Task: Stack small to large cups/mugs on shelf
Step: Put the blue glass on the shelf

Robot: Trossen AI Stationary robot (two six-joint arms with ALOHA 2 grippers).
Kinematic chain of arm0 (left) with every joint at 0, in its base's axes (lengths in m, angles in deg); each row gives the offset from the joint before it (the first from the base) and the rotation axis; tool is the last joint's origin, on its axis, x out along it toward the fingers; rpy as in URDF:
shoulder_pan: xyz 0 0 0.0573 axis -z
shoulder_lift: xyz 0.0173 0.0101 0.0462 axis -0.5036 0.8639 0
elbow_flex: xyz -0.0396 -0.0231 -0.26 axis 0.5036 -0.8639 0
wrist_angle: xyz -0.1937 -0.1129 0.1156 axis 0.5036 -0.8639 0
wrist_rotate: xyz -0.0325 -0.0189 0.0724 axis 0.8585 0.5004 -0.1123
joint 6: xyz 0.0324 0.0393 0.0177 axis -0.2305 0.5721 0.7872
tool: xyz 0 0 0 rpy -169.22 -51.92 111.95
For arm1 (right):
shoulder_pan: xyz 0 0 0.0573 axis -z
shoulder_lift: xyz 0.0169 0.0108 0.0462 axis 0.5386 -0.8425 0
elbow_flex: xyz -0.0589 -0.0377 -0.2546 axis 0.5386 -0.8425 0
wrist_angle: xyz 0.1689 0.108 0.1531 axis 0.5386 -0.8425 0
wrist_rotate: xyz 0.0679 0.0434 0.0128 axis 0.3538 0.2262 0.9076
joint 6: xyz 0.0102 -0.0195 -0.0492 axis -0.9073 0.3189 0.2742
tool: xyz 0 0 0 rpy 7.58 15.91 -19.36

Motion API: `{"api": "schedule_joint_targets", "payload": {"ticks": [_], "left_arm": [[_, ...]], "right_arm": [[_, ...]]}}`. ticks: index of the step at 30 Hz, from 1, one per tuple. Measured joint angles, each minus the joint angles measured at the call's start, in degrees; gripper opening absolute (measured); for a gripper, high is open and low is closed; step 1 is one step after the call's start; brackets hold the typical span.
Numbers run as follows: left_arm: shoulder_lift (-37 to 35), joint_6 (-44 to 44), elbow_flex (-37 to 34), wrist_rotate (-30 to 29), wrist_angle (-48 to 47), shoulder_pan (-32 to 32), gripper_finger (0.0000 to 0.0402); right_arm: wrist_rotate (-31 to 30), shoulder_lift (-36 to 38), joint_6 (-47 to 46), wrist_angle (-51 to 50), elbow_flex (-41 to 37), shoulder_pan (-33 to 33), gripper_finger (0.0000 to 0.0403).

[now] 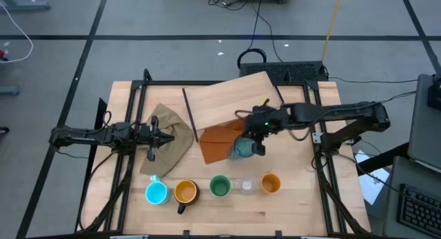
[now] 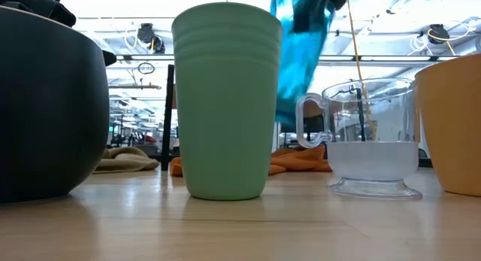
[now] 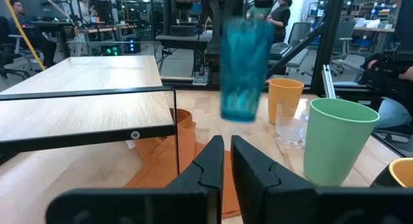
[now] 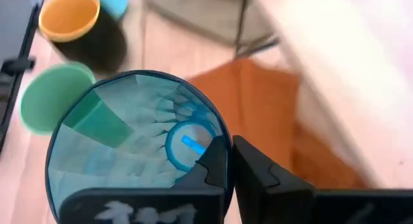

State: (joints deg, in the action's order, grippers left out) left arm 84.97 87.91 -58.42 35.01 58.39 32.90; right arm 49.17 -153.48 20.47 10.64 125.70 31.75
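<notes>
Teal tumbler [image 1: 242, 148] is hanging upright, rim pinched by right tool [image 1: 256, 147]. Shelf [image 1: 234, 101] is lying just beyond; left tool [image 1: 153, 138], pressed together, is waiting farther off

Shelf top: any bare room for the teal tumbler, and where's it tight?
The shelf top shows bare board throughout. Table is also free between the front cup row and the front edge. Crowded: the row from blue mug to orange cup, and the middle, where the right gripper grips the tumbler above the orange cloth.
</notes>
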Motion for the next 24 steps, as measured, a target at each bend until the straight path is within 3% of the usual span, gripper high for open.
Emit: {"api": "schedule_joint_targets", "payload": {"ticks": [11, 17, 24], "left_arm": [[0.00, -0.24, 0.02, -0.01, 0.17, -0.01, 0.0031], [0.00, -0.24, 0.04, 0.01, 0.19, -0.01, 0.0031], [0.00, -0.24, 0.04, 0.01, 0.21, 0.01, 0.0031]], "right_arm": [[-11.72, 10.14, 8.20, 7.40, 0.28, 0.00, 0.0001], [-12.53, 10.86, 12.59, 11.05, 0.28, 0.00, 0.0000], [-18.83, 10.90, 18.01, 14.90, 0.28, 0.52, 0.0000]]}}
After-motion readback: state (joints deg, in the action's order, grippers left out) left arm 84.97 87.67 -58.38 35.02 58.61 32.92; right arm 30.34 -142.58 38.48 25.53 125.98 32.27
